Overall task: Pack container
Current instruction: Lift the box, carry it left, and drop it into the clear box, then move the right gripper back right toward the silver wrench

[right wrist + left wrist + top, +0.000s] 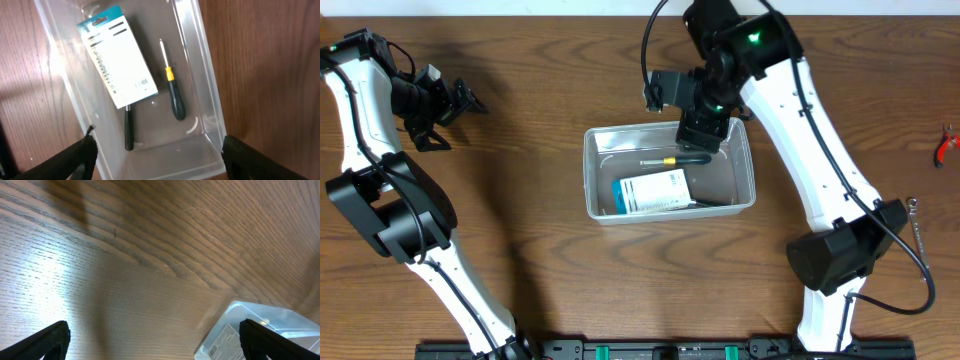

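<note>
Container (202, 75) | screwdriver (172, 90) inside, black handle (129, 131) half hidden under card pack (117, 60) | right tool (159, 145) spread, empty | left tool (153, 325) spread

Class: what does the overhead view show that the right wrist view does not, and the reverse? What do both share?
Overhead only: the left gripper far left, and a red-handled tool at the far right. Right wrist only: the barcode printed on the card pack. Both: the clear container holding the card pack and a yellow-collared screwdriver.

Overhead looks straight down, right wrist close above container (206, 85), left wrist low, glimpsing its corner
</note>
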Robot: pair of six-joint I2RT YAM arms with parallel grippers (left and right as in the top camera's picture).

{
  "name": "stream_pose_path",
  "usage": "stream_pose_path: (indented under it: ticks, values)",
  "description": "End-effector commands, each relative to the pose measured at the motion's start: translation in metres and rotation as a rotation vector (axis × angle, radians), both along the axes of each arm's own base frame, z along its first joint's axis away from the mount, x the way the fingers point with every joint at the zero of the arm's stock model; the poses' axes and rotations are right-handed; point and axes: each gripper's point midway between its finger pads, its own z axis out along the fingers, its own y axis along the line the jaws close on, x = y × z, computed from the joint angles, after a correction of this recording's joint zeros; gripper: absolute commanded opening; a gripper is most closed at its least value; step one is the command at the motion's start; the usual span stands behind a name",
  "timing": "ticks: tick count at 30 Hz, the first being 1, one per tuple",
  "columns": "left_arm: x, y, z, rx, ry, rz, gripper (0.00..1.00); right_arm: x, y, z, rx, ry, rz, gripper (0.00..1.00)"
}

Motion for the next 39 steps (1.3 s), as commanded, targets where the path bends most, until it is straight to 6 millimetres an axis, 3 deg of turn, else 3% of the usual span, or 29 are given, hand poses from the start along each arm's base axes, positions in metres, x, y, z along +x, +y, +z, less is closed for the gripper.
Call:
stream_pose_path:
  ticks: [1,4,6,10,13,17,21,25,28,31,35,39]
  values:
    - [0.002,0.004,0.015,0.023,-0.037,0.004,0.98,0.001,0.004,-0.006,0.008,0.006,-0.003,0.80]
    - [0.002,0.004,0.015,0.023,-0.037,0.004,0.98,0.008,0.005,-0.003,0.012,-0.021,-0.045,0.80]
    - [0.002,0.004,0.015,0.023,-0.037,0.004,0.98,0.019,-0.005,0.000,-0.039,-0.064,-0.121,0.83]
    - [0.002,0.004,0.015,0.023,-0.037,0.004,0.98,0.045,-0.050,0.015,-0.186,-0.184,-0.400,0.96]
    - [0.002,0.004,0.015,0.023,-0.037,0.004,0.98,0.042,-0.085,0.028,-0.231,-0.180,-0.559,0.99]
    - [0.002,0.004,0.015,0.023,-0.037,0.004,0.98,0.018,-0.134,0.045,-0.217,-0.092,-0.752,0.99]
    - [0.002,0.004,0.015,0.023,-0.037,0.004,0.98,0.003,-0.167,0.078,-0.061,-0.068,-0.906,0.99]
    - [0.002,0.004,0.015,0.023,-0.037,0.004,0.98,-0.019,-0.215,0.118,0.043,-0.142,-1.105,0.99]
    - [0.002,0.004,0.015,0.023,-0.037,0.004,0.98,-0.048,-0.246,0.134,0.067,-0.182,-1.218,0.99]
    - [0.002,0.004,0.015,0.023,-0.037,0.004,0.98,-0.090,-0.268,0.127,0.047,-0.164,-1.313,0.99]
    - [0.002,0.004,0.015,0.023,-0.037,0.004,0.98,-0.148,-0.287,0.089,-0.019,-0.064,-1.426,0.99]
    - [0.002,0.004,0.015,0.023,-0.037,0.004,0.98,-0.174,-0.288,0.066,-0.043,-0.006,-1.471,0.99]
